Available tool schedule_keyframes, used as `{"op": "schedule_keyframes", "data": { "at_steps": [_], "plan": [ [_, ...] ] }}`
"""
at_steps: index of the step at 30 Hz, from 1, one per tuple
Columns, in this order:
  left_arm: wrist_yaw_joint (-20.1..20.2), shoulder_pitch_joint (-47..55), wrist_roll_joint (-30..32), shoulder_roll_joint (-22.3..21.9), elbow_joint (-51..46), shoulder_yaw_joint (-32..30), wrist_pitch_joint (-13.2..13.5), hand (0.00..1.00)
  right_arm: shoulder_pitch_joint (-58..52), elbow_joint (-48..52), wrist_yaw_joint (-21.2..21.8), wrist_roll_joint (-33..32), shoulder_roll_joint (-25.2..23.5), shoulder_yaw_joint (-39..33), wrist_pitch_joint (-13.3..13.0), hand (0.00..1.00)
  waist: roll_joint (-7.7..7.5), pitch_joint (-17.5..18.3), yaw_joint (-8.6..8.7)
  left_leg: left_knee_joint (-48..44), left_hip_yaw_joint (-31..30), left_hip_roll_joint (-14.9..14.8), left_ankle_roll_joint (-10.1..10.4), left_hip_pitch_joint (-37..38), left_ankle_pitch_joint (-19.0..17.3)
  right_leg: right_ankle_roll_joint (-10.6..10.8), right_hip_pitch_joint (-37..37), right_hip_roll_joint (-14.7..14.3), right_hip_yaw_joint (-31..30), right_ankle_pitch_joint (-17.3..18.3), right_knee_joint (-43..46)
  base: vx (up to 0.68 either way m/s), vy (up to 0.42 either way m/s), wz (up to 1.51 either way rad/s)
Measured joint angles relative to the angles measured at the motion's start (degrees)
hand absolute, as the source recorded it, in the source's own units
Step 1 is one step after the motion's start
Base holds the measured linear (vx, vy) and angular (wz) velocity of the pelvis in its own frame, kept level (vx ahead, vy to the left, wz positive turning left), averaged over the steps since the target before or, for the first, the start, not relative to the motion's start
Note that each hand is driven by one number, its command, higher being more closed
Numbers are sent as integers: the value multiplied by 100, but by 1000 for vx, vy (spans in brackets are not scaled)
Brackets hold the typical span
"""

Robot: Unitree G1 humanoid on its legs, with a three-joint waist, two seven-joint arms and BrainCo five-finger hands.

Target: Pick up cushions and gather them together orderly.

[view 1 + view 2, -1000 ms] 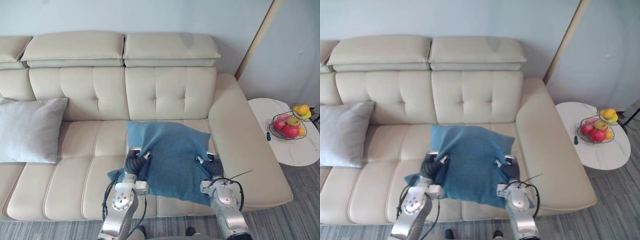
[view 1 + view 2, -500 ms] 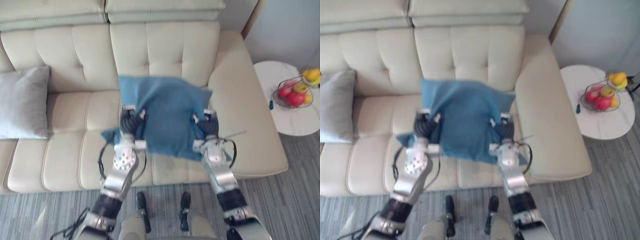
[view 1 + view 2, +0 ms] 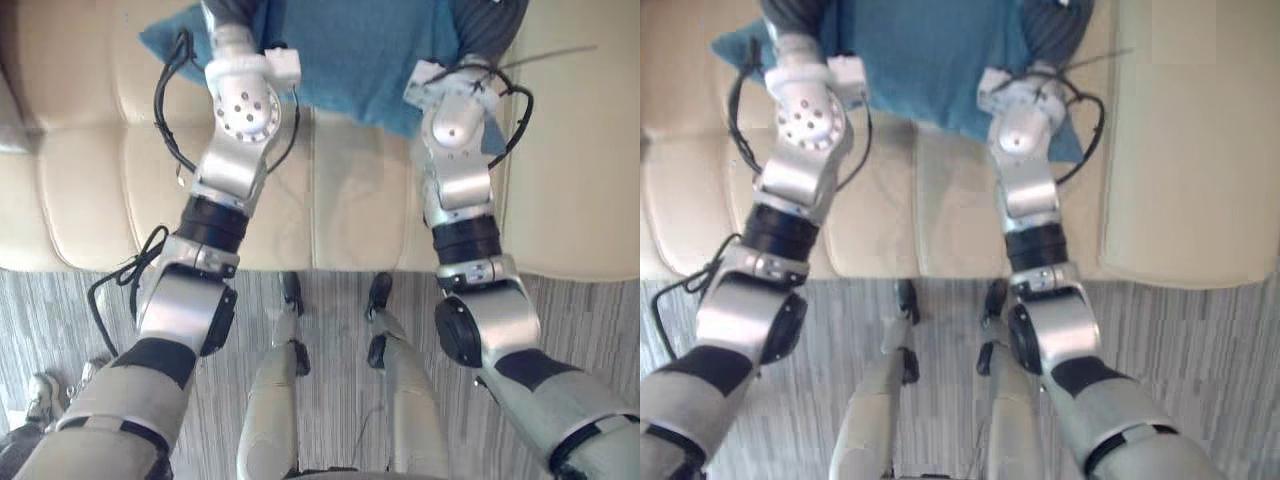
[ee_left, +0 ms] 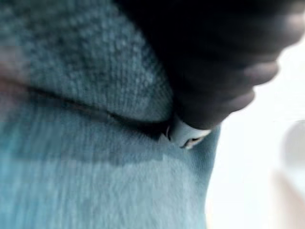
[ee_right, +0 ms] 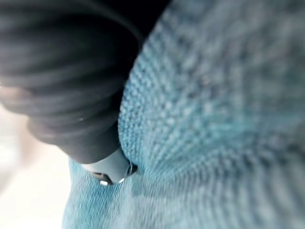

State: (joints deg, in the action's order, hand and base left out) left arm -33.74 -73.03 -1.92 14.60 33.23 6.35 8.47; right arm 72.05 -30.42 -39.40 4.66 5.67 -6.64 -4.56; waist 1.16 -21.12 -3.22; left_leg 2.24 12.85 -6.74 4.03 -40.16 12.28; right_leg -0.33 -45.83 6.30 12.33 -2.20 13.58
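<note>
The blue cushion (image 3: 360,50) is up at the far edge of the eye views, over the cream sofa seat (image 3: 340,200). My left hand (image 3: 228,12) is at its left side and my right hand (image 3: 485,20) at its right side; only their dark covers show there. In the left wrist view the dark cover (image 4: 214,57) presses into the blue fabric (image 4: 95,167), which creases beside it. The right wrist view has the same: cover (image 5: 62,86) against the knit fabric (image 5: 214,119). A sliver of the grey cushion (image 3: 8,110) lies at the far left.
The sofa's right armrest (image 3: 580,150) runs along the right side. Grey striped floor (image 3: 330,290) lies in front of the sofa. A shoe (image 3: 40,395) shows at the lower left on the floor.
The camera has tipped far down toward the floor. Before that, both hands had lifted the blue cushion off the seat; it stays between them.
</note>
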Motion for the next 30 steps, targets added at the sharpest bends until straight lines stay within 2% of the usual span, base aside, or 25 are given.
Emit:
{"op": "schedule_keyframes", "data": {
  "at_steps": [2, 7, 10, 12, 15, 19, 23, 27, 30],
  "plan": [
    [-54, -246, 62, -136, 391, -226, -51, 0, 340, -433, -149, -28, 58, -225, 79, 0, -1, -1, -6, -1, -10, -30, 17, -197, 13, 0, -159, -16, 39, 0, -3, 78, -11, 6],
    [48, -438, -178, -458, 775, -771, -177, 0, 501, -676, 210, -527, 382, -241, 197, 0, -6, -4, 2, -1, -66, -101, 66, -326, 46, -1, -226, -54, 174, 3, 1, 74, -6, 6],
    [167, -391, -296, -485, 844, -868, -181, 0, 497, -674, 377, -595, 461, -212, 301, 0, -29, -37, 7, -1, -51, -136, 69, -336, 47, -3, -230, -85, 165, 5, 15, 63, 2, 2],
    [236, -298, -370, -531, 841, -936, -182, 0, 460, -674, 474, -596, 532, -183, 332, 0, -26, -97, 32, -1, -11, -154, 163, -333, 111, -12, -233, -88, 156, 11, 81, 43, 1, 7],
    [276, 203, -529, -554, 777, -929, -189, 0, 146, -641, 556, -717, 569, -83, 346, 0, -35, -104, 22, 0, 104, -177, 165, -239, 112, -83, -229, -89, 131, 111, 273, 12, -8, 3],
    [308, 1156, -751, -591, 1, -881, -205, 0, -706, 61, 680, -752, 595, 16, 364, 0, -43, -109, 14, 158, 184, -140, 181, 65, 123, -126, -193, -35, 59, 344, 632, -1, -44, 2],
    [499, 1991, -1078, -561, -711, -740, -135, 0, -1823, 891, 818, -807, 810, 1, 347, 0, -66, -120, 9, 210, 157, -117, 208, 528, 144, -113, 218, -8, 62, 488, 748, -3, -56, 9],
    [830, 3109, -1333, -198, -1802, -794, 176, 0, -3212, 2091, 1169, -802, 1070, -90, 228, 0, -85, -113, 30, 266, 171, -64, 150, 1047, 47, -69, 680, 51, 62, 655, 846, 1, -59, 6],
    [1061, 3868, -1524, -222, -2193, -1006, 273, 0, -4074, 2461, 1474, -806, 1013, -202, 160, 0, -89, -88, 27, 266, 162, -41, 103, 1342, 19, -24, 1014, 61, 80, 685, 801, 39, -29, 7]
  ]
}}
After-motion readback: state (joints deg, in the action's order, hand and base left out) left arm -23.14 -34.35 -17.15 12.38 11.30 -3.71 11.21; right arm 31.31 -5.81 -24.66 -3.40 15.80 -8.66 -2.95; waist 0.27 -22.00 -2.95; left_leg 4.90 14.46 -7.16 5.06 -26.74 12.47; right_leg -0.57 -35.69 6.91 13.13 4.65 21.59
